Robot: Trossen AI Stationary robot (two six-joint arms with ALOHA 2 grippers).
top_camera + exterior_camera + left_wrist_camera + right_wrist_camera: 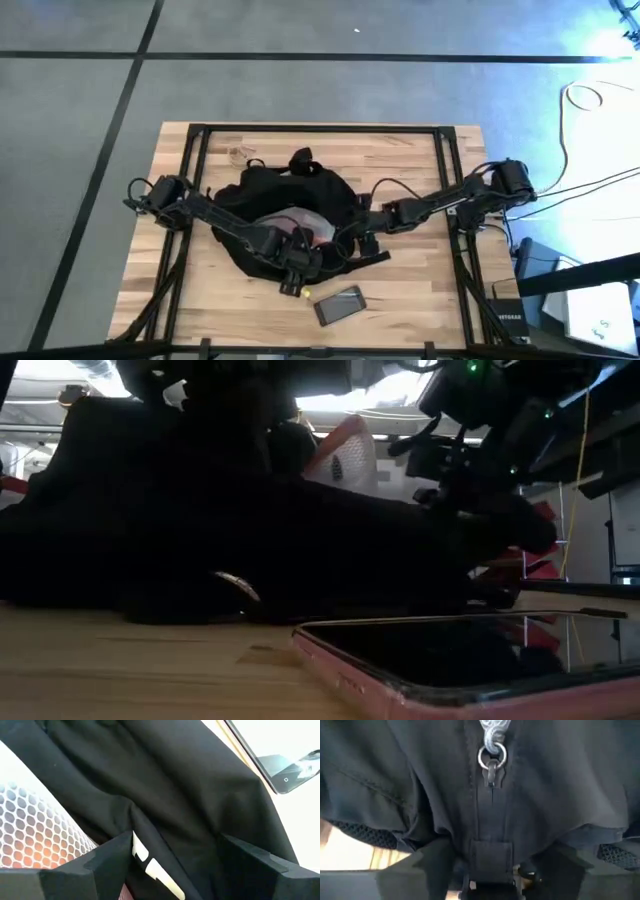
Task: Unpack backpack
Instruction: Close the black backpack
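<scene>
Backpack (270,205) at table (400,160) centre, mouth open upward. Phone (340,304) already out, lying on wood just in front of bag. White-and-orange mesh item (300,222) still inside opening; unpacking judged partly done, at least this item left.

Left gripper (296,262) at front rim of opening, fingers (107,855) spread apart, black fabric fold between them, not clamped.

Right gripper (362,240) at bag's right side by zipper pull (492,757); fingers' state cannot tell.
</scene>
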